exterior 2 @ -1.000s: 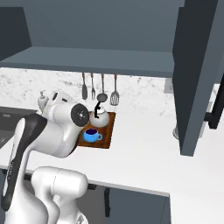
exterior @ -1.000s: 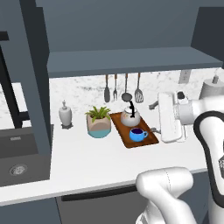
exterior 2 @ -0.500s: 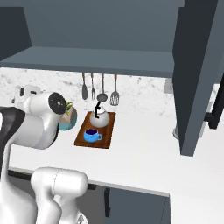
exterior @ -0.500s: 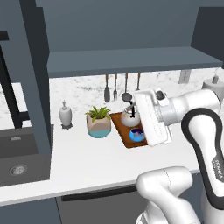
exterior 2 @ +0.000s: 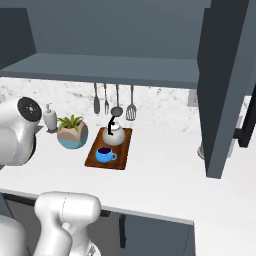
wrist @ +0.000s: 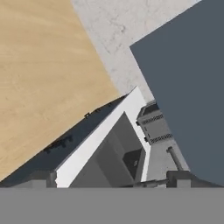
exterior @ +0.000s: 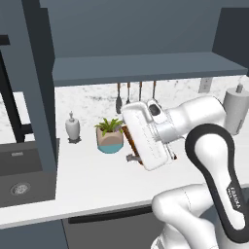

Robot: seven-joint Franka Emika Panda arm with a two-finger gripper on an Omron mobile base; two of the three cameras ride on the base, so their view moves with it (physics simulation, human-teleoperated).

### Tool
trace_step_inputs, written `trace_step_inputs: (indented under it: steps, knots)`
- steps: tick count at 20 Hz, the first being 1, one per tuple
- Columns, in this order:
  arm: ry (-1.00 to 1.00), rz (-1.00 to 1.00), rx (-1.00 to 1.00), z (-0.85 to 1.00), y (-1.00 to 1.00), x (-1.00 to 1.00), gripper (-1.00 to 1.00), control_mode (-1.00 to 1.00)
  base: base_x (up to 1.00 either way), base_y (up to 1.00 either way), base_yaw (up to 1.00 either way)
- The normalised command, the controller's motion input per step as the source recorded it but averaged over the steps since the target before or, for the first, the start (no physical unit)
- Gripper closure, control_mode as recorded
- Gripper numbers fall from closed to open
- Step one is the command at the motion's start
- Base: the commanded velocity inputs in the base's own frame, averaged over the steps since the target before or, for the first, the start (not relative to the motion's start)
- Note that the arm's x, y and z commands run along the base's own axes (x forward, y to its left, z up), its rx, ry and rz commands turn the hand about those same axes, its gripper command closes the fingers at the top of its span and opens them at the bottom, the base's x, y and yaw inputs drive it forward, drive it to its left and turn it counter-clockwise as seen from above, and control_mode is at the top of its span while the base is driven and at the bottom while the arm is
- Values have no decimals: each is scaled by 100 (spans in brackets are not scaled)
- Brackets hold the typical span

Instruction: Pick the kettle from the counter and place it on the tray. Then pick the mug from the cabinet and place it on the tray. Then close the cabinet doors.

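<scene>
We see kettle (exterior 2: 114, 134) & mug (exterior 2: 104, 155) on tray (exterior 2: 123, 150), counter (exterior 2: 165, 175) under it. Cabinet (exterior 2: 115, 69) open, right door (exterior 2: 226, 85) swung out. Gripper (exterior: 132, 157) jaws wide, holding nothing, up in the air away from plant pot (exterior: 110, 137).

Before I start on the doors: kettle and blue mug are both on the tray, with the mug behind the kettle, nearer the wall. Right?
Not quite. The kettle and mug are both on the tray, but the right base view shows the mug in front, nearer the counter edge, with the kettle behind it toward the wall.
</scene>
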Motion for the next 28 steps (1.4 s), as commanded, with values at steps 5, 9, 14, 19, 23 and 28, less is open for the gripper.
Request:
trace_step_inputs:
  steps: [5, 9, 14, 19, 23, 28]
  knots:
    - [-18, 9, 0, 23, 61, -49, -100, -100, 0, 0, 0]
    - [-19, 3, 0, 33, 60, -46, -100, -100, 0, 0, 0]
    - [-12, 1, 0, 41, 45, -46, -100, -100, 0, 0, 0]
    - [0, 0, 0, 45, 30, -55, -100, -100, 0, 0, 0]
    - [-6, 0, 0, 35, 36, -52, -100, -100, 0, 0, 0]
    - [-7, -1, 0, 8, 45, -35, -100, -100, 0, 0, 0]
